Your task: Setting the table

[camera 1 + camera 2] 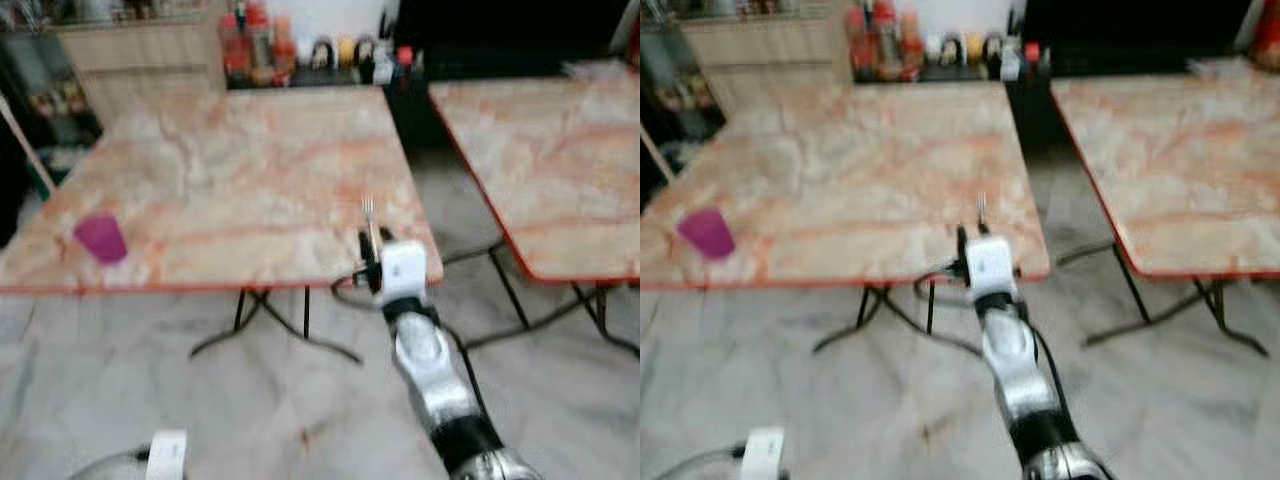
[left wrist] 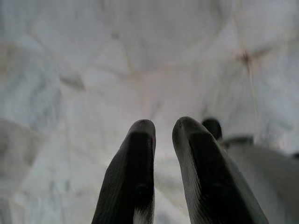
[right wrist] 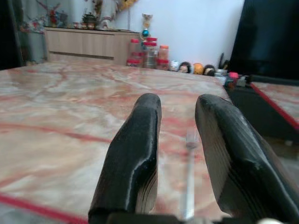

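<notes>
My right gripper (image 1: 368,243) reaches over the near right edge of the marble-patterned table (image 1: 250,170). It is open, and a metal fork (image 1: 368,213) lies on the tabletop beyond it. In the right wrist view the fork (image 3: 189,172) runs between the two black fingers (image 3: 135,154), lying on the table. A purple cup (image 1: 101,239) stands upright near the table's front left corner. My left gripper (image 2: 163,128) hangs idle by my side over the floor, its fingers close together and holding nothing.
A second table (image 1: 560,150) of the same kind stands to the right across a narrow gap. Jars and bottles (image 1: 255,45) line a low shelf behind the tables, beside a wooden cabinet (image 1: 140,55). The pale marble floor (image 1: 250,400) lies in front.
</notes>
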Controlling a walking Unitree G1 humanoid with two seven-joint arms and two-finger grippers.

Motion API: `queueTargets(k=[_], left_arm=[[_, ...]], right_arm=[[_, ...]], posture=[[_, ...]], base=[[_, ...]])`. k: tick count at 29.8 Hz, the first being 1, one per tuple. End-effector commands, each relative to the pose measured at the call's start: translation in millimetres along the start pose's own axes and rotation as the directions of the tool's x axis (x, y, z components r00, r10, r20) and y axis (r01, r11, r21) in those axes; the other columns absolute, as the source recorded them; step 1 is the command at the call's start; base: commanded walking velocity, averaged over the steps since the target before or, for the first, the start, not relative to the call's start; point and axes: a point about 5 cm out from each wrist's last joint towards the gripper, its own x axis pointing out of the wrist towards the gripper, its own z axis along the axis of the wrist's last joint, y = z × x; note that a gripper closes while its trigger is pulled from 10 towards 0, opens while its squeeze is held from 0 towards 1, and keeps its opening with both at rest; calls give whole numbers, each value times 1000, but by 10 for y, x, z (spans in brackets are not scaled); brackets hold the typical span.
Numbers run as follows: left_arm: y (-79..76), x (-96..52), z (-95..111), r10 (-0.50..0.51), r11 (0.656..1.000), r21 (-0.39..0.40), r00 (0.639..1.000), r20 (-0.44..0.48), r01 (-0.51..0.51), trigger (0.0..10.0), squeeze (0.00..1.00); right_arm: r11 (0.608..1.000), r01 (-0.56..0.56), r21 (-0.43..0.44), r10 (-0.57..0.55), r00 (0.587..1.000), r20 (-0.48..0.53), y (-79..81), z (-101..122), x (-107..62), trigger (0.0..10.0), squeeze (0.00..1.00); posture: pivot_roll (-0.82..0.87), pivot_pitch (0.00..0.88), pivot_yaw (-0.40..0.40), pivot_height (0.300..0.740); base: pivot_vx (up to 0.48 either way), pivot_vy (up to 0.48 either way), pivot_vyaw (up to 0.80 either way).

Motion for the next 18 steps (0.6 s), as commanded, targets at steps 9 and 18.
queueTargets(k=[9, 18], left_arm=[[-77, -3, -10, -18, 1000, -8, 1000, -4, 17, 10000, 0], [-92, -6, -22, -21, 1000, -6, 1000, -7, 21, 10000, 0]], right_arm=[[999, 33, 10, -33, 999, -34, -95, -54, -25, 10000, 0], [999, 32, 10, -31, 998, -50, -109, -89, -55, 10000, 0]], posture=[[-42, 0, 31, 740], [-44, 0, 32, 740]], base=[[467, 0, 0], [468, 0, 0]])
